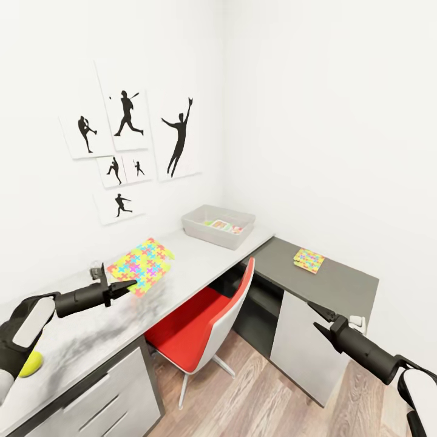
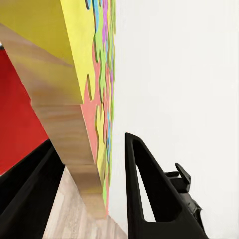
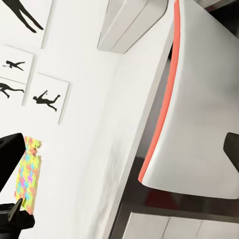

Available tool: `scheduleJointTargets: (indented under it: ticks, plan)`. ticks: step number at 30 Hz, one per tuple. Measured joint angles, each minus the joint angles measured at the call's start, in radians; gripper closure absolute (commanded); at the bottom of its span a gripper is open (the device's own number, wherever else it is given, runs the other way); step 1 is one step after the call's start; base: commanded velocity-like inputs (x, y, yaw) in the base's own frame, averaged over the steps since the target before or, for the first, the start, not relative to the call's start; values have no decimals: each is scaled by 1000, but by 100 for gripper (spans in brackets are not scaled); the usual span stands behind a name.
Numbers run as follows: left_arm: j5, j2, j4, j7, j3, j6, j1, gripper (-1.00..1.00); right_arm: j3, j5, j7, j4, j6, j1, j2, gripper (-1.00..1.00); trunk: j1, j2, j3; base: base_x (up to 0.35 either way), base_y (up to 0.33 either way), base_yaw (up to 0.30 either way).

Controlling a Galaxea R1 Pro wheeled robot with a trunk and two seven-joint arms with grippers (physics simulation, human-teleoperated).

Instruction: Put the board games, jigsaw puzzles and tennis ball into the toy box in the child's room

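A pale grey table (image 1: pixel 200 267) meets a lower dark cabinet (image 1: pixel 340 285) in a white room corner. The left gripper (image 1: pixel 118 285), fingers narrowly parted, holds 1 jigsaw puzzle (image 1: pixel 143 264). A 2nd puzzle (image 1: pixel 309 260) lies on the cabinet. The toy box (image 1: pixel 218 226) sits against the wall, holding coloured boxes. The right gripper (image 1: pixel 320 320) hangs spread wide, empty.

Left claw holding a puzzle, right open, empty
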Motion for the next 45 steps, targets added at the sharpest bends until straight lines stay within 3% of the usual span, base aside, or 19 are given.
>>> scheduleJointTargets:
  ticks: [3, 5, 7, 9, 17, 24, 33, 45]
  plan:
    - [-24, -28, 67, 0, -105, -1, -109, 100, -2, 0, 1, 1, 1, 0, -1, -100, -12, 21, 9, 0, 0, 0]
    - [-34, -62, 124, 2, -184, -3, -139, 100, -3, 0, 0, 1, 1, 0, -1, -100, -19, 35, 15, 0, 0, 0]
    - [-30, -86, 150, -5, -225, -2, -152, 100, -3, 0, 0, 1, 0, 0, 0, -100, -27, 49, 22, 0, 0, 0]
    - [-28, -93, 154, -14, -244, -1, -157, 100, -3, 0, 1, 0, 0, 0, 0, -100, -35, 63, 28, 0, 0, 0]
    - [-26, -95, 159, -44, -259, 0, -161, 100, 0, -1, 8, -7, 0, 0, 9, -100, -65, 119, 53, 0, 0, 0]
    - [-28, -85, 159, -113, -261, 0, -161, 100, 5, 0, 3, -6, 0, 0, 11, -100, -92, 168, 75, 0, 0, 0]
    - [-27, -61, 159, -121, -262, 0, -161, 100, -1, -1, 2, -4, -1, 0, 15, -100, -127, 231, 104, 0, 0, 0]
    - [-29, -54, 160, -144, -261, 0, -161, 100, 1, -2, -3, -9, -7, 0, 17, -100, -173, 315, 144, 0, 0, -48]
